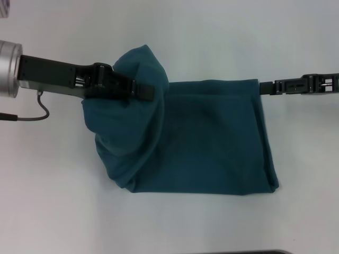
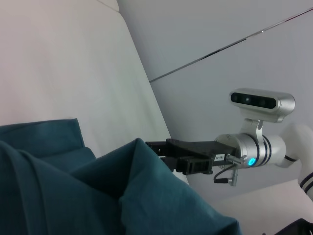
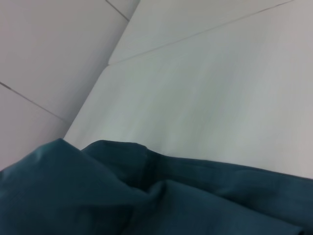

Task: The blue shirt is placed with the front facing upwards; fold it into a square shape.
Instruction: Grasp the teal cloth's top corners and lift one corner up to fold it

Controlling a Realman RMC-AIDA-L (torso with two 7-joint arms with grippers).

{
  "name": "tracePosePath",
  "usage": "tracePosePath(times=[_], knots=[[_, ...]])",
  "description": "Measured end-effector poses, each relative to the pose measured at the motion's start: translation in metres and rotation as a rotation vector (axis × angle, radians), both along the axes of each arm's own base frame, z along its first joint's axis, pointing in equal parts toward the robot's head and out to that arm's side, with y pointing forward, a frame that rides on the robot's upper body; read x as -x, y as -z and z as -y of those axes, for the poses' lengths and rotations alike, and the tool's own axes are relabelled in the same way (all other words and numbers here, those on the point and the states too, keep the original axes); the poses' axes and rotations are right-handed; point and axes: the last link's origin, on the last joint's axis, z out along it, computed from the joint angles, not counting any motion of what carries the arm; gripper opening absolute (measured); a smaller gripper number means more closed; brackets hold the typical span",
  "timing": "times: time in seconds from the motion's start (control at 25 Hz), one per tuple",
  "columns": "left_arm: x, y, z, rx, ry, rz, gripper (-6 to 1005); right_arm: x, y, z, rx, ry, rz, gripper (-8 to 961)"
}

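The blue shirt (image 1: 212, 137) lies in the middle of the white table as a folded, roughly rectangular pad with no lettering showing. Its left part is lifted into a rounded hump. My left gripper (image 1: 148, 91) reaches in from the left and is shut on that raised fabric, which drapes over and under it. My right gripper (image 1: 262, 87) comes in from the right and is part open at the shirt's far right corner. In the left wrist view the shirt (image 2: 73, 196) fills the foreground and the right gripper (image 2: 155, 148) meets its edge. Folds of the shirt (image 3: 146, 205) show in the right wrist view.
The white table (image 1: 212, 37) spreads bare around the shirt on all sides. A grey cable (image 1: 42, 108) loops under the left arm. A dark strip (image 1: 265, 252) shows at the table's near edge.
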Motion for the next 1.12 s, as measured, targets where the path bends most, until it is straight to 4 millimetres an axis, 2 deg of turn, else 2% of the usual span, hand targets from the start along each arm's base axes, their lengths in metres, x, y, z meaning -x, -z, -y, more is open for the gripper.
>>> tracePosePath(times=[0.24, 0.36, 0.48, 0.68, 0.88, 1.0, 1.12], knots=[[-0.014, -0.001, 0.000, -0.022, 0.057, 0.005, 89, -0.001, -0.004, -0.002, 0.010, 0.010, 0.023, 649], [-0.013, 0.017, -0.006, 0.012, 0.054, -0.106, 89, -0.006, -0.002, -0.001, 0.020, 0.023, 0.051, 649], [-0.017, 0.024, -0.010, 0.026, 0.075, -0.188, 88, -0.009, -0.001, -0.001, 0.025, 0.032, 0.078, 649], [-0.025, 0.017, -0.013, 0.004, 0.094, -0.264, 88, -0.011, 0.000, -0.001, 0.031, 0.027, 0.094, 649], [-0.024, 0.010, -0.015, 0.004, 0.093, -0.279, 89, -0.010, 0.001, -0.002, 0.040, 0.019, 0.111, 648], [-0.018, -0.004, -0.016, -0.005, 0.109, -0.303, 89, -0.007, 0.001, -0.005, 0.041, 0.014, 0.111, 648], [-0.003, -0.022, -0.017, -0.025, 0.096, -0.357, 89, -0.004, 0.002, -0.007, 0.045, 0.004, 0.110, 648]])
